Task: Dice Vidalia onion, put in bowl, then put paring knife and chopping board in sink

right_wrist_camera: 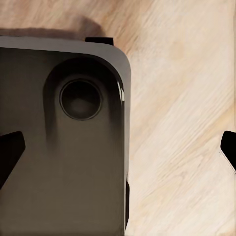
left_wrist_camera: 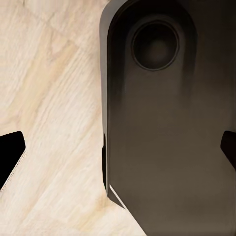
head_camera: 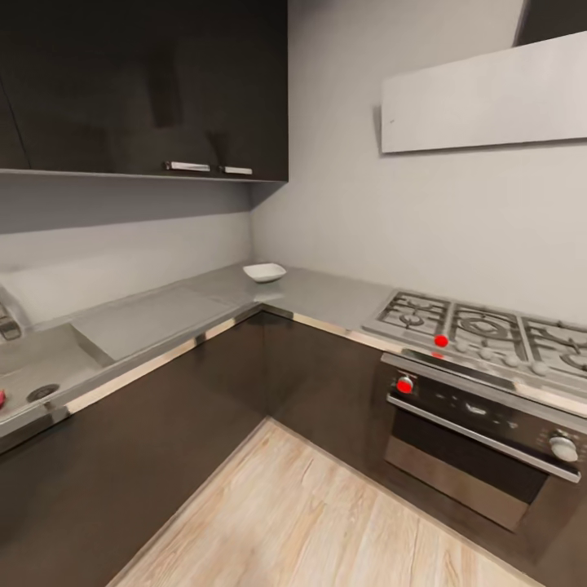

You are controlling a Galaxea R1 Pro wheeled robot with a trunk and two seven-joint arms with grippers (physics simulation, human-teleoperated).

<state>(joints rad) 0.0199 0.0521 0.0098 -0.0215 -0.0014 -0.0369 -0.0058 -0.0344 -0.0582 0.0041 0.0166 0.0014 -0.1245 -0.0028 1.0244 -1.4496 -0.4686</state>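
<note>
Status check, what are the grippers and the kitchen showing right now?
Both grippers open, empty, hanging over the wood floor. Bowl on the corner countertop; sink at far left. Onion, knife, board not made out. Floor path open.

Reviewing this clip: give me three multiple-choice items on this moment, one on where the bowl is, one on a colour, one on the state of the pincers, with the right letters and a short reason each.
1. Where is the bowl?
A. in the sink
B. on the countertop by the corner
C. on the stove

2. What colour is the floor?
A. light wood
B. black tile
C. blue

3. How do the two pincers stand?
A. both open, holding nothing
B. left shut on a knife
C. right shut on the bowl

Answers: 1 B, it rests on the countertop in the corner, apart from the sink and stove. 2 A, pale planks. 3 A, the left pincer and right pincer each show fingertips far apart with nothing between.
</note>
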